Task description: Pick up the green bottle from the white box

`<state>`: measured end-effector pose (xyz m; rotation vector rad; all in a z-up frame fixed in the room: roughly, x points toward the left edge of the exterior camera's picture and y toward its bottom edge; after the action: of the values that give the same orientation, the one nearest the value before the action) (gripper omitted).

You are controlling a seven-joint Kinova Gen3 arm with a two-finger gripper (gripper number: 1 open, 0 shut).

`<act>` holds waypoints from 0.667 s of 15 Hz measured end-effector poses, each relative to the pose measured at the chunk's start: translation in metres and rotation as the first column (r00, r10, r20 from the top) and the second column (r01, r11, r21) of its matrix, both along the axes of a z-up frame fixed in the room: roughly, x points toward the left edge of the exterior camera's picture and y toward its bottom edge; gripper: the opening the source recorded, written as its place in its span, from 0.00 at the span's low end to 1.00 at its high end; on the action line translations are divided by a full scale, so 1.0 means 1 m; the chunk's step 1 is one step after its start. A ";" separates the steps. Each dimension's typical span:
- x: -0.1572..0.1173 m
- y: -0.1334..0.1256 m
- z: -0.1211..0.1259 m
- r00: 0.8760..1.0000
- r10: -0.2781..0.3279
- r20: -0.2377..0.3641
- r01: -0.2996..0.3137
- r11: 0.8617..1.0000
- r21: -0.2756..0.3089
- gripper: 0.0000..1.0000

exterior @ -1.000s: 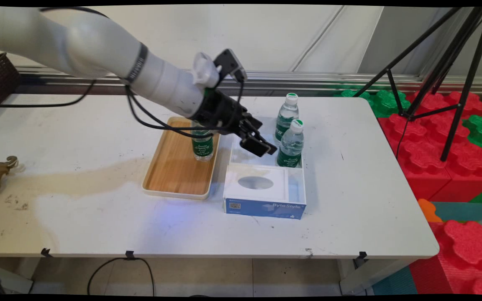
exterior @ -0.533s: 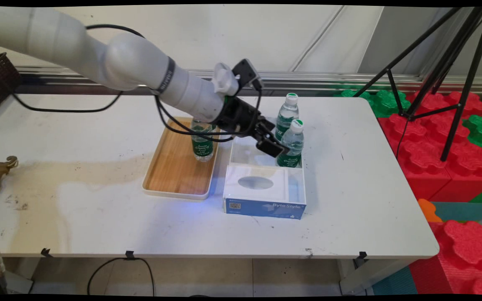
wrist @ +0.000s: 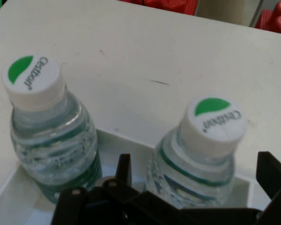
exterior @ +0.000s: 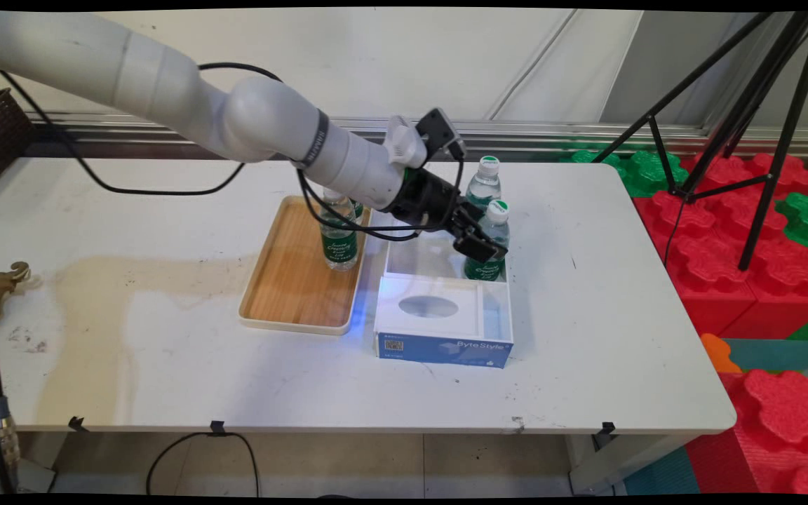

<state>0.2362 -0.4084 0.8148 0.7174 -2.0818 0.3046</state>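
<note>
The near water bottle (exterior: 489, 242) stands about midway along the right side of the open box (exterior: 444, 319), and the gripper (exterior: 480, 247) is at its body from about 9 o'clock. In the hand view the fingers (wrist: 271, 173) stand spread wide, one either side of this bottle (wrist: 196, 159), gripping nothing; the main view does not show that gap. The hand view also shows both caps' green-and-white tops, with the second bottle (wrist: 49, 136) to the left of the first in that view. Four bottles in all: this one, the far bottle (exterior: 481, 188) at its 12 o'clock, and two upright on the one wooden tray (exterior: 292, 280), at 9 o'clock of the box. One toy elephant (exterior: 1, 287) stands near the table's (exterior: 586, 337) left edge.
</note>
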 end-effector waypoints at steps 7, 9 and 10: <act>-0.010 -0.019 -0.016 1.000 -0.020 -0.012 0.020 1.000 -0.010 1.00; -0.012 -0.021 -0.018 0.999 -0.032 -0.016 0.031 0.999 -0.012 0.00; -0.013 -0.022 -0.019 0.999 -0.037 -0.018 0.037 0.999 -0.012 0.00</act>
<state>0.2236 -0.4305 0.7954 0.6711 -2.0719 0.2883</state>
